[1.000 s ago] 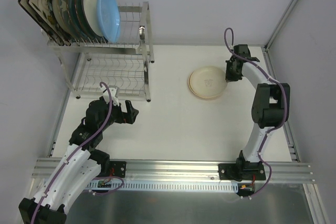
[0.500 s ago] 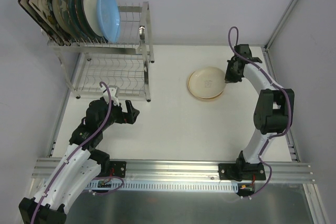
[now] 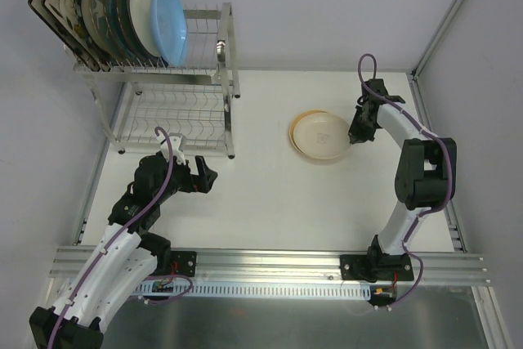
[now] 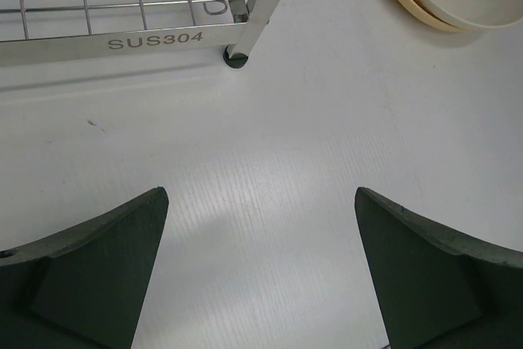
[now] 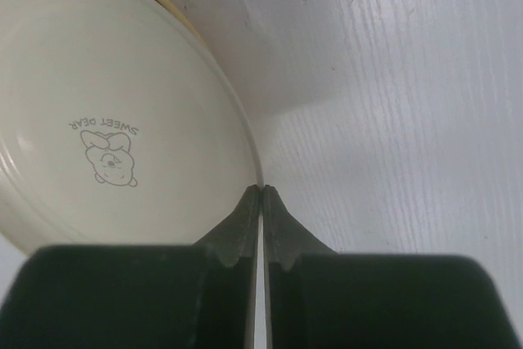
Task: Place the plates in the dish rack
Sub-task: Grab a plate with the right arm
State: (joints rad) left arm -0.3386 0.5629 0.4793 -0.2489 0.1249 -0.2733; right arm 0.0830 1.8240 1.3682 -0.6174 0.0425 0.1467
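Note:
Two plates lie stacked on the white table: a pale cream plate [image 3: 324, 135] printed with a small bear [image 5: 114, 128], and under it a yellow plate [image 3: 296, 124] showing as a crescent. My right gripper [image 3: 353, 138] is shut, its tips [image 5: 261, 188] right against the cream plate's right rim with nothing between them. The silver dish rack [image 3: 176, 120] stands at the far left, with several plates upright on its top tier, a light blue plate [image 3: 172, 22] foremost. Near the rack's front corner my left gripper [image 3: 204, 176] hangs open over bare table [image 4: 261, 194].
The rack's lower tier [image 4: 122, 38] holds nothing, and its foot [image 4: 237, 59] is just ahead of my left fingers. An aluminium frame rail [image 3: 270, 263] runs along the near edge, and a post [image 3: 449, 18] rises at the back right.
My right gripper has come nearer along the plates' right side to the rim. The cream plate has slid slightly left and nearer, baring the yellow one. The left arm has not moved.

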